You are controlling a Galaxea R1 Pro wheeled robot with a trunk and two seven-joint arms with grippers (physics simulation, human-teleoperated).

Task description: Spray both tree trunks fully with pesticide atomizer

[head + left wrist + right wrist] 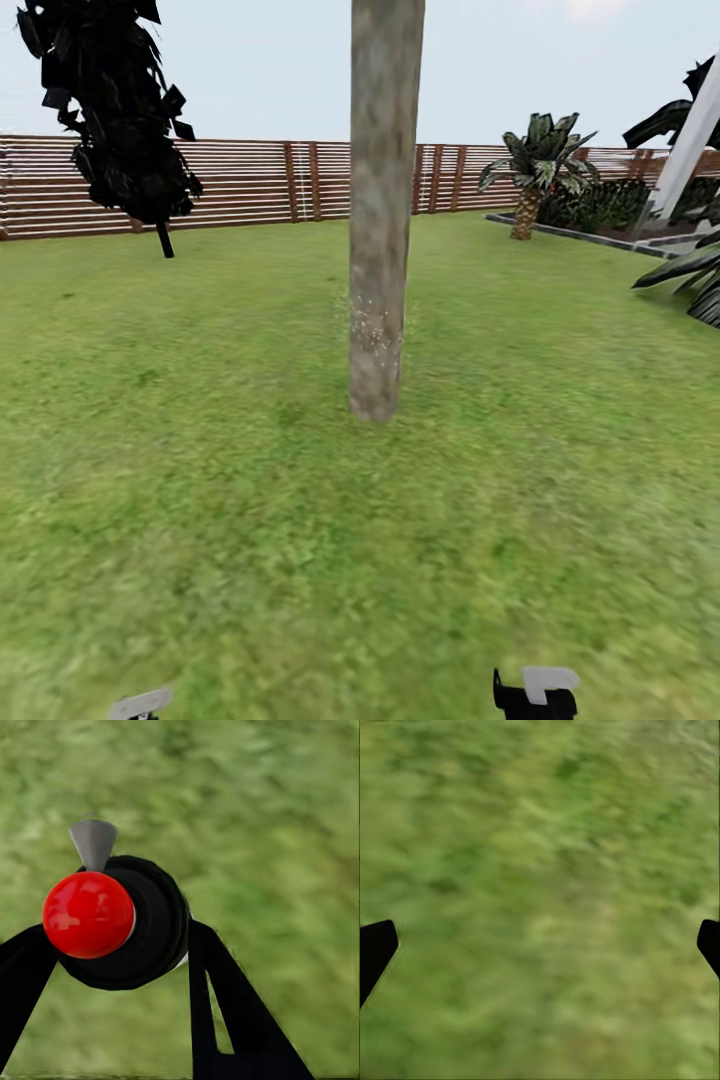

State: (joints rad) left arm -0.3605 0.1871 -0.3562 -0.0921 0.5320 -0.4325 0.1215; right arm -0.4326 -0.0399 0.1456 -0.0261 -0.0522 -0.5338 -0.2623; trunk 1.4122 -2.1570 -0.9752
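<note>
Spraying is the step you are in, by my reading: white specks of pesticide (372, 322) hang against the lower trunk (384, 210), which stands on the lawn (200, 480) straight ahead, well apart from you. Your left gripper (124, 945) has its black fingers (225, 1005) pinching the atomizer (120, 919), red ball and grey nozzle facing the camera over grass. Your right gripper (540, 941) is spread wide with nothing between its tips. Only a small patch low on the bark looks dusted, so I judge this tree far from covered. Next you would likely need to close in, raise the nozzle and sweep it up the trunk, then find the second tree; the fence (240, 180) lies behind
</note>
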